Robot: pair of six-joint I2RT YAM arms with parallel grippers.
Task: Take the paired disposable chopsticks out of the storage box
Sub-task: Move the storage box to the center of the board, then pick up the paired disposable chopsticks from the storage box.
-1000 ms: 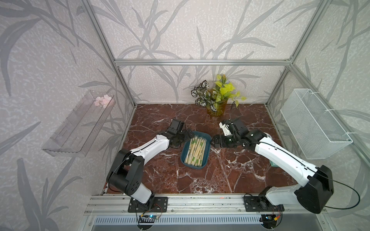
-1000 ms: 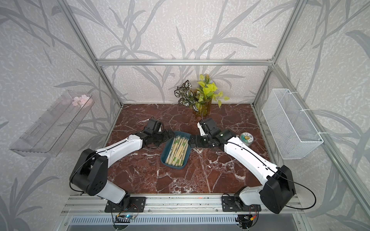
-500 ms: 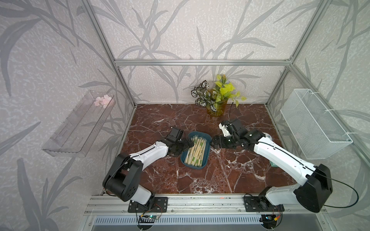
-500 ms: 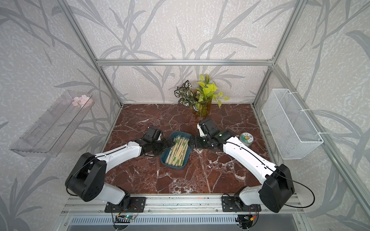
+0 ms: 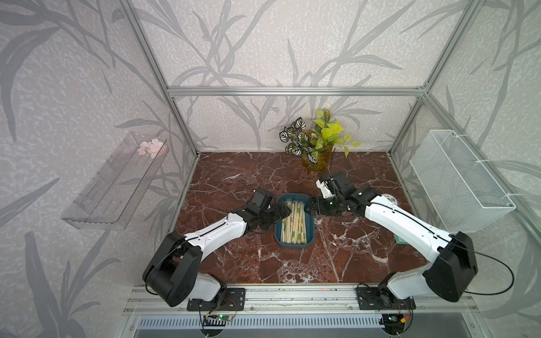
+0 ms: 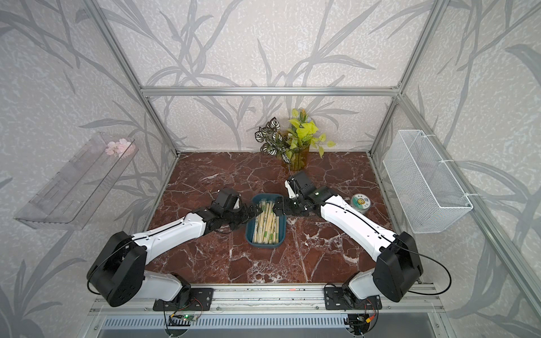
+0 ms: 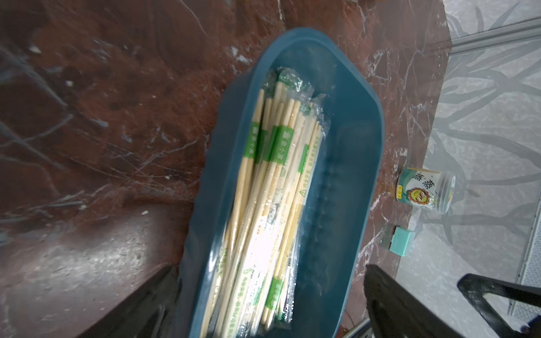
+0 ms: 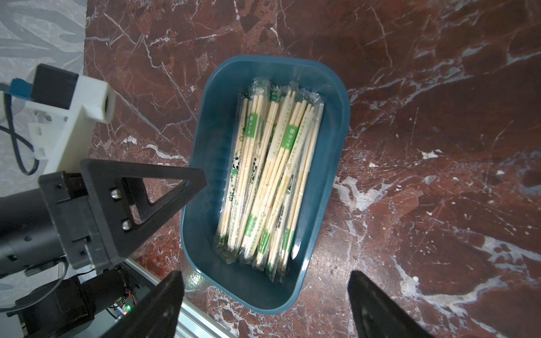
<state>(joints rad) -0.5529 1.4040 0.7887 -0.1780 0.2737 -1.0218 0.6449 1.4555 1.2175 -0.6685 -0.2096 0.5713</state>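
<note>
A metal rail [image 5: 292,292] at the lower edge of both top views is seen carrying the bases of both arms. From it, the left arm [image 5: 216,231] and the right arm [image 5: 404,222] are extended inward over the red-brown marble worktop [image 5: 234,181].

The storage box [image 5: 294,245] is found at the centre of the frame, flat on the worktop, with its long side running away from the rail. The chopsticks [image 5: 293,222] are all contained within it, laid lengthwise in clear wrappers and overlapping at slight angles. In the left wrist view they are seen bunched toward one long wall, with bare floor along the other.

The left gripper [image 5: 284,211] is positioned at the box's left rim, toward the far end. Its fingers are spread and released. Whether a fingertip touches the rim cannot be told. The right gripper [image 5: 311,207] is positioned at the box's far right corner, with its fingers wide apart and grasping nothing.

At the right of the frame, a round tin [image 6: 360,202] is seen on the worktop beyond the right arm, and a small teal block [image 7: 401,241] lies near it at the worktop's edge. Further back, a potted plant [image 5: 319,146] stands against the rear wall. A clear shelf [image 5: 114,187] is fixed to the left wall and a white wire basket [image 5: 459,184] to the right wall.
</note>
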